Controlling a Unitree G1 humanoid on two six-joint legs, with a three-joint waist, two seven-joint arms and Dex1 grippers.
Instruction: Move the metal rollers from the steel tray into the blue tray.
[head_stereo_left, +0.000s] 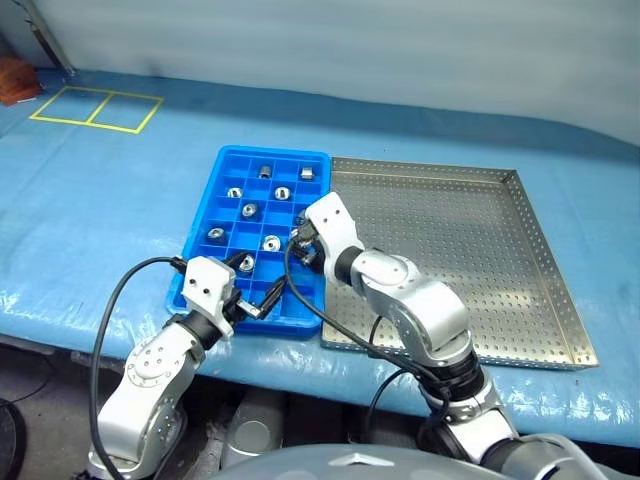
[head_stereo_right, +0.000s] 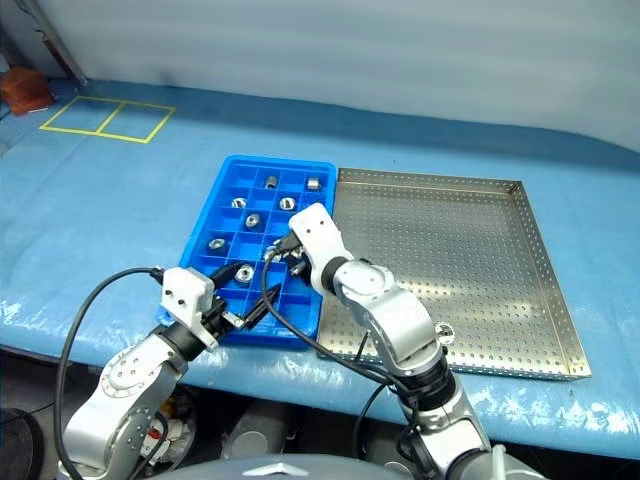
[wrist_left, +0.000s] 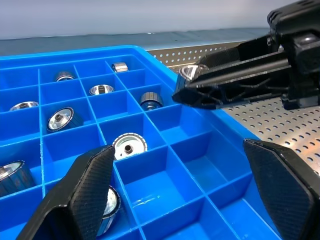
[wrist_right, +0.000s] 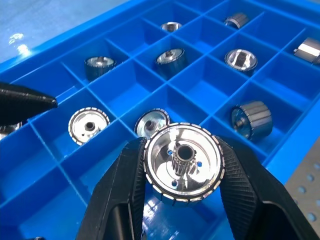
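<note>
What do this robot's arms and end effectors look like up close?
Both arms are rounded silver-grey segments ending in white wrist blocks, each trailed by a looping black cable. The left end effector and the right end effector each have two black plastic fingers with finely ribbed inner pads.

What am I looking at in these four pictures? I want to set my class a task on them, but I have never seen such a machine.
It is a two-armed robot at a table with a blue cover. Two pictures come from cameras in its head, looking down over both arms; the other two come from a camera on each wrist.

On the table lie a blue tray of small square compartments and, beside it, a steel tray full of holes. Several metal rollers already sit in the compartments.

The right tool is shut on one roller, holding it above the blue tray. The left tool stands open at the tray's near edge, holding nothing.
</note>
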